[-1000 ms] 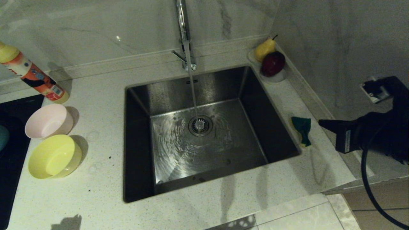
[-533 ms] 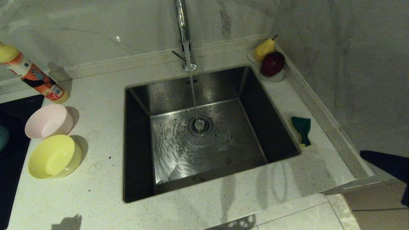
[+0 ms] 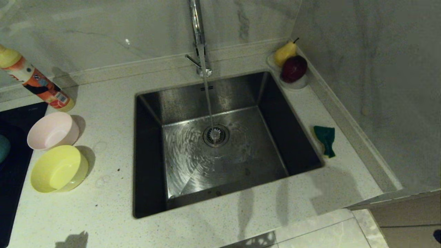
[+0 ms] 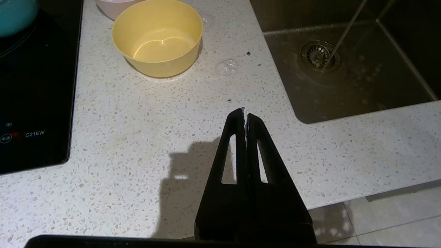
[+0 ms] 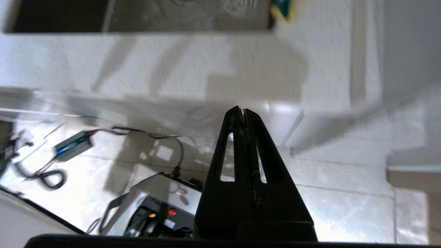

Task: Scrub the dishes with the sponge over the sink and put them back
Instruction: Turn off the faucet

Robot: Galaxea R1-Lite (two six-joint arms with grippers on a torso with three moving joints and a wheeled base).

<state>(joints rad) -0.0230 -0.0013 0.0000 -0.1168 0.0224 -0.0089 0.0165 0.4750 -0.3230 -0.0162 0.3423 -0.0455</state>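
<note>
Head view was dim, greenish; glare glinted on my sink (image 3: 220, 151) floor. Hard shadows crossed counter (image 3: 103, 206). My right wrist view was motion-blurred, floor tiles overexposed.

Head cam up high, looking down on sink (image 3: 220, 144); left wrist low over worktop (image 4: 137, 137), sharing drain; right wrist facing floor past worktop edge.

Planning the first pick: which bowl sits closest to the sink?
The yellow bowl, on the counter left of the sink; the pink bowl sits slightly farther.
</note>
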